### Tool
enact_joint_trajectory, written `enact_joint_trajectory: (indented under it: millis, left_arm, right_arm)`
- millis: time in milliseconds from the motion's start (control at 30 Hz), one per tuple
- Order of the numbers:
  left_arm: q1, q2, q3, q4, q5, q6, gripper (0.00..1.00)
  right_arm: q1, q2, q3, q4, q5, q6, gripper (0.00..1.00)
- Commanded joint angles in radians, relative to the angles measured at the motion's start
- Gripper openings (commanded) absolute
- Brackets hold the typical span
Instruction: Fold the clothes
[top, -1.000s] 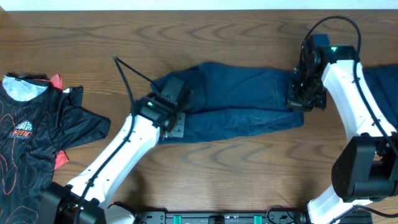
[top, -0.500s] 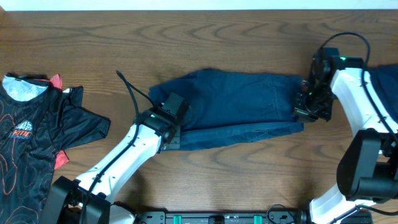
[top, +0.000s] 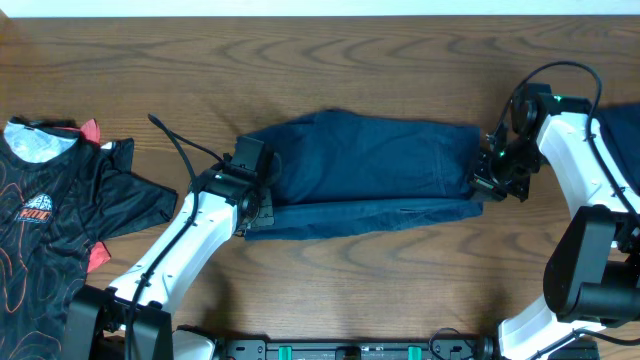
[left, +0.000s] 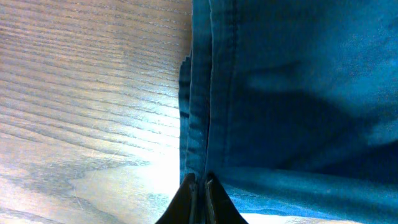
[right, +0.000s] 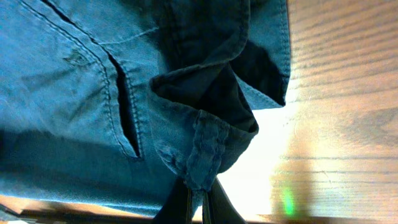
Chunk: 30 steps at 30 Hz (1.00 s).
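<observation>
Lying across the middle of the wooden table (top: 350, 60), the navy garment (top: 375, 170) is doubled lengthwise into a long band, its upper layer set a little back so a strip of the lower layer shows along the near edge. The left gripper (top: 256, 200) sits at the band's left end. From overhead its fingers are hidden under the wrist body, but the left wrist view shows the tips (left: 200, 186) clenched together on the stitched hem, with only their very ends in frame. The right gripper (top: 490, 180) is at the right end. Its wrist camera shows the tips (right: 199, 190) pinched on a bunched, thick seam, and the cloth there folds over itself so darkly that how many layers are caught cannot be told.

At the right edge a second dark blue cloth (top: 618, 130) is cut off by the frame and partly covered by the right arm; it is possibly another garment. On the left, well apart, a black printed jersey (top: 60, 210) with red line patterns runs out of view.
</observation>
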<state>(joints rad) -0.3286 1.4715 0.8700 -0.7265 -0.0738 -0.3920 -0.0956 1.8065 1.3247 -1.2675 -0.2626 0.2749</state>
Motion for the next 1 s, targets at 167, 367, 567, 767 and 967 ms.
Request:
enact_joint_trajectory:
  millis: [167, 367, 567, 767, 967]
  left_arm:
    - [0.033, -0.003, -0.005, -0.024, -0.143, 0.010, 0.09]
    - [0.033, -0.003, -0.005, -0.023, -0.143, 0.009, 0.14]
    - [0.033, -0.003, -0.005, -0.022, -0.143, 0.009, 0.40]
    - [0.033, -0.003, -0.005, -0.006, -0.116, 0.009, 0.98]
    - [0.033, -0.007, 0.042, 0.029, -0.090, -0.023, 0.99]
  right_arm:
    - [-0.007, -0.002, -0.055, -0.015, 0.146, 0.001, 0.25]
    - [0.010, -0.002, -0.098, -0.027, 0.145, -0.006, 0.89]
    - [0.005, -0.008, -0.071, -0.022, 0.146, 0.006, 0.88]
    - [-0.001, -0.009, 0.028, -0.019, 0.142, 0.009, 0.99]
    - [-0.017, -0.009, 0.205, -0.042, 0.106, 0.009, 0.99]
